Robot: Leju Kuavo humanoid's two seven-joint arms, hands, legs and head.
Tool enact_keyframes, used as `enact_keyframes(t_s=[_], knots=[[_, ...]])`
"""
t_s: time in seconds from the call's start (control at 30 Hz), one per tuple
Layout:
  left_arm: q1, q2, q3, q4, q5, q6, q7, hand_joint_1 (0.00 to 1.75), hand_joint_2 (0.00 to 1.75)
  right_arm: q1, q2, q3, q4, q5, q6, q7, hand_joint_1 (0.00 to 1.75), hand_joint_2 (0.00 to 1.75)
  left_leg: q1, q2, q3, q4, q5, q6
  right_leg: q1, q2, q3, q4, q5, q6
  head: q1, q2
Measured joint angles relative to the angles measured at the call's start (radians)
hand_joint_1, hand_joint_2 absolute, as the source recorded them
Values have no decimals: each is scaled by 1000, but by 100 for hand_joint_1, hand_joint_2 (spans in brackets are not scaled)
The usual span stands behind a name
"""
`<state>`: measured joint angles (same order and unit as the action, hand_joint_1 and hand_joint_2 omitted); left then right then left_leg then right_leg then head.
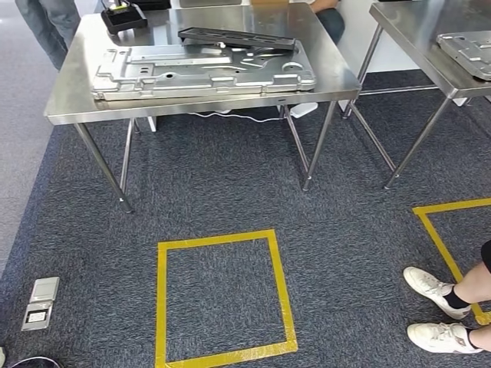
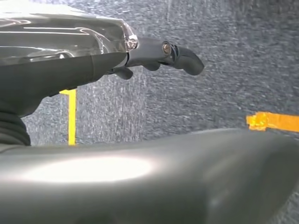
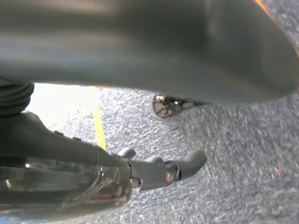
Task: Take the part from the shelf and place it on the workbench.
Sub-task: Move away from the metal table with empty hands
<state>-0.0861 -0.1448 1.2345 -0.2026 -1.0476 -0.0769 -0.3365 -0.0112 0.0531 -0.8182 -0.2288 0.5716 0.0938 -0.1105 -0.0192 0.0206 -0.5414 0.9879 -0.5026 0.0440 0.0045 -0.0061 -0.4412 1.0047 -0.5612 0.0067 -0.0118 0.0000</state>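
Head view: steel workbench (image 1: pixel 69 92) ahead, bearing a large stamped sheet-metal panel (image 1: pixel 202 73) lying flat, with a long black part (image 1: pixel 237 37) resting across the panel's far edge. Black tray-like device (image 1: pixel 123 17) at the far left corner of the same top. White cable (image 1: pixel 232 116) trailing under the bench between its legs. Second steel table (image 1: pixel 416 34) off to the right, well apart, carrying another grey metal panel (image 1: pixel 470 50) at its edge. On the dark carpet before the bench, a yellow tape square (image 1: pixel 222 299); a further yellow tape outline (image 1: pixel 439 230) to the right, with a person's white sneakers (image 1: pixel 437 307) standing on it. Floor socket plate (image 1: pixel 41 303) low left. Person's jeans-clad legs (image 1: pixel 49 23) beyond the bench's left corner.

Left wrist view: left hand (image 2: pixel 166 56) over carpet, fingers stretched out, holding nothing.

Right wrist view: right hand (image 3: pixel 169 170) likewise extended above carpet, fingers apart, nothing held.
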Motion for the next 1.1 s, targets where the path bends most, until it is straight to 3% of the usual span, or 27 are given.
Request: enact_keyframes(t_s=[0.07,0.13,0.2,0.27,0.3,0.33,0.4,0.47,0.5,0.57,0.63,0.7,0.77,0.8,0.83,0.87,0.93,0.97,1.0,1.1], knots=[[0,-1,0,0,-5,4,16,0,175,-3,0,-2,2,4,3,22,0,0,-1,1,-7,4,7,-10,0,0,17,-39,-8,-4,0,0],[-1,-1,-1,0,-10,5,26,0,175,-6,1,-6,5,8,4,44,0,0,1,-4,-24,26,-12,-24,-7,1,14,-56,-9,-11,-2,0],[-1,-1,-1,0,-11,6,34,0,175,-6,3,-12,6,13,4,60,0,87,7,-10,-62,115,-76,-40,-11,-1,5,-65,-6,-20,-3,0],[1,-1,-1,0,-9,6,39,0,175,-4,4,-16,8,17,4,68,0,175,15,-11,-106,243,-137,-50,-11,-4,-6,-60,-2,-22,-3,0],[3,-1,-1,0,-8,6,40,0,175,-3,4,-17,8,18,6,69,0,175,18,-12,-114,280,-145,-54,-11,-5,-10,-56,-1,-22,-3,0],[3,-1,-1,0,-7,6,41,0,175,-3,4,-18,9,19,9,69,0,175,21,-12,-107,283,-134,-56,-11,-6,-14,-50,-1,-21,-3,0],[4,-1,0,0,-6,6,42,0,175,-4,5,-19,10,20,16,66,0,175,25,-12,-45,180,-73,-56,-12,-6,-20,-40,-4,-17,-3,0],[4,-1,0,0,-5,6,45,0,175,-7,7,-21,11,22,19,63,0,175,23,-12,18,67,-34,-49,-10,-6,-24,-32,-7,-9,-3,0],[4,-1,0,0,-4,6,48,0,175,-7,8,-22,12,23,19,62,0,175,21,-13,32,40,-31,-45,-9,-6,-26,-29,-7,-5,-3,0],[5,-1,0,0,-2,6,55,0,175,-8,8,-23,12,26,20,61,0,175,20,-13,33,28,-35,-36,-7,-6,-30,-27,-4,4,-3,0],[3,-1,0,0,0,6,62,0,175,-8,8,-23,12,31,20,61,0,175,24,-11,31,15,-35,-25,-7,-4,-39,-12,-19,14,-2,0],[2,-1,1,0,1,5,67,0,175,-8,8,-23,13,35,20,60,0,175,28,-10,28,7,-32,-12,-9,-1,-78,69,-73,21,-1,0],[3,-1,2,0,2,4,71,0,175,-7,8,-24,13,37,20,59,0,175,27,-8,22,8,-30,-6,-11,1,-140,201,-131,24,-1,0],[3,-1,3,0,3,4,73,0,175,-6,8,-24,13,38,19,59,0,175,27,-8,20,10,-29,-6,-11,1,-161,245,-139,26,-1,0],[4,-1,3,0,3,4,75,0,175,-5,8,-24,13,40,19,58,0,175,26,-8,19,12,-30,-5,-12,1,-167,255,-129,28,-1,0],[4,-1,3,0,4,4,76,0,175,-5,8,-24,13,42,19,56,0,175,27,-8,19,14,-30,-6,-13,1,-155,226,-100,29,-1,0],[2,-1,3,0,8,3,78,0,175,-5,7,-23,13,46,19,49,0,175,26,-8,19,18,-33,-9,-14,0,-101,100,-26,28,-1,0],[2,-1,-1,0,13,3,80,0,175,-4,7,-21,13,46,19,44,0,175,24,-8,18,21,-34,-12,-13,1,-79,45,-3,25,-1,0],[3,0,-10,-2,23,3,83,0,175,-2,6,-16,13,43,19,40,0,175,22,-8,15,24,-35,-16,-12,1,-67,11,6,22,-1,0],[8,5,-55,-7,71,4,95,0,175,10,4,10,13,18,17,38,0,175,20,-9,9,26,-34,-30,-12,2,-68,-6,4,9,-2,0]])
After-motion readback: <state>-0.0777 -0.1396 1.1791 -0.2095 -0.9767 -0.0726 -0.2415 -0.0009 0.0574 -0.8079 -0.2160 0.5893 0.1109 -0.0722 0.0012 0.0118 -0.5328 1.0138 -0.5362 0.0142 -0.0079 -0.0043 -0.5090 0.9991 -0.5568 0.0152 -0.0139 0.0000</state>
